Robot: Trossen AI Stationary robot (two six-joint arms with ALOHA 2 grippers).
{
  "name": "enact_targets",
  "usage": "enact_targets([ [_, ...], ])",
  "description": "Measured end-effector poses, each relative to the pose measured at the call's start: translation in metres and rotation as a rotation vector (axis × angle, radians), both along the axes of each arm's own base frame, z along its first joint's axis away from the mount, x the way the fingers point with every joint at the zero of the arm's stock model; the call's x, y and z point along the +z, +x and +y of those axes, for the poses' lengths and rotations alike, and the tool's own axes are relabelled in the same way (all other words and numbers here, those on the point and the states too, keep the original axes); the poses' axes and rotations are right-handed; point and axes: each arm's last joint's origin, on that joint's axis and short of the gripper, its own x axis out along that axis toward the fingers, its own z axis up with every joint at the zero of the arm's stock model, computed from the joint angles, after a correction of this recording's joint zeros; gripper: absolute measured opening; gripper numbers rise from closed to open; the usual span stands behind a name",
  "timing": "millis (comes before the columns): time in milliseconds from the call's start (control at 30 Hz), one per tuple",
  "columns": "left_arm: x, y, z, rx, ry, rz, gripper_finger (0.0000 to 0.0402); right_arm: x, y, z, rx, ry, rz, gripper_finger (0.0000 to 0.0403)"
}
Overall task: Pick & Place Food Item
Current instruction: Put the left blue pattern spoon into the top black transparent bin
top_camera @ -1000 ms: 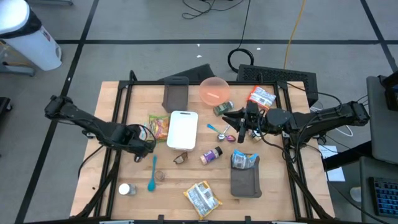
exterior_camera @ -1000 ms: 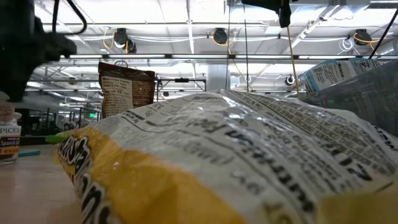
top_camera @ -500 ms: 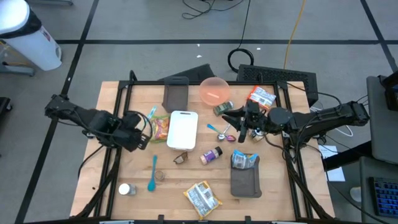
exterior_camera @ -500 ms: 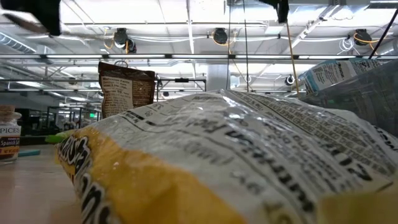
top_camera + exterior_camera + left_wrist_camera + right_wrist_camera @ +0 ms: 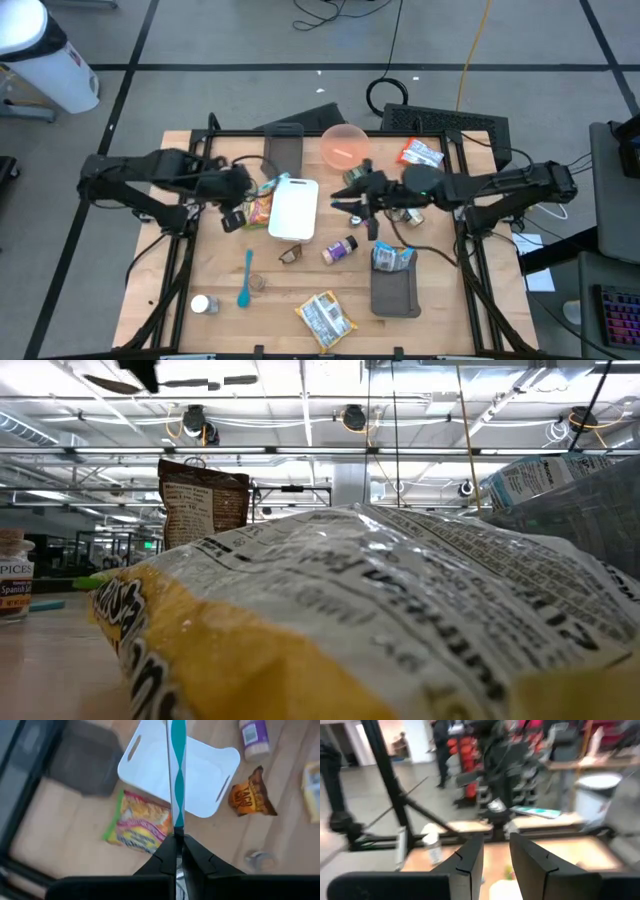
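Note:
My left gripper hangs high over the left edge of the white cutting board, shut on a teal utensil that shows edge-on. In the low view the utensil lies level at the very top. Below it a yellow-green noodle packet lies flat beside the board. My right gripper is raised to the right of the board and points level toward the table's left. It is open by a narrow gap with nothing in it. A chips bag lies by the near edge. My left gripper pinches the teal utensil between its two fingers on its handle. The fingers slant down from the table's left, and the utensil runs on ahead of them, roughly along them. It is lifted clear, above the board and the noodle packet.
A second teal spatula, a small brown snack bag and spice jars lie mid-table. A pink bowl, a can, an orange bag and a dark tray sit at the back. A blue-white pouch rests on a near-right dark tray.
My left gripper has risen and gone toward the far right, from the left frame rail to the cutting board's left edge, rolling its wrist as it went and carrying the teal utensil. My right gripper has moved a little toward the table's left.

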Motion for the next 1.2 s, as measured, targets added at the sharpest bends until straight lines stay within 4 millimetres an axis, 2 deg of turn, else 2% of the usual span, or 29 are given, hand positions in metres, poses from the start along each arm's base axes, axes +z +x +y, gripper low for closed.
enact_targets([
  [167, -0.007, 0.033, 0.006, -0.196, 0.082, 0.15, 0.0009, -0.007, 0.016, -0.02, 0.003, 0.164, 0.041, 0.0089],
  [367, -0.007, 0.072, -0.001, -0.407, 0.185, 0.292, 0.0009, -0.011, 0.012, -0.061, 0.055, 0.357, 0.106, 0.0089],
  [633, 0.027, 0.108, -0.011, -0.586, 0.383, 0.209, 0.0009, -0.012, 0.001, -0.103, 0.249, 0.575, 0.16, 0.0095],
  [800, 0.04, 0.12, -0.01, -0.67, 0.441, 0.178, 0.0009, -0.021, 0.005, -0.114, 0.376, 0.737, 0.232, 0.0137],
  [1000, 0.032, 0.133, -0.01, -0.763, 0.516, 0.246, 0.0009, -0.036, 0.027, -0.119, 0.514, 0.843, 0.26, 0.0198],
  [1200, 0.032, 0.134, -0.01, -0.811, 0.549, 0.272, 0.0009, -0.051, 0.041, -0.124, 0.558, 0.886, 0.283, 0.0237],
])
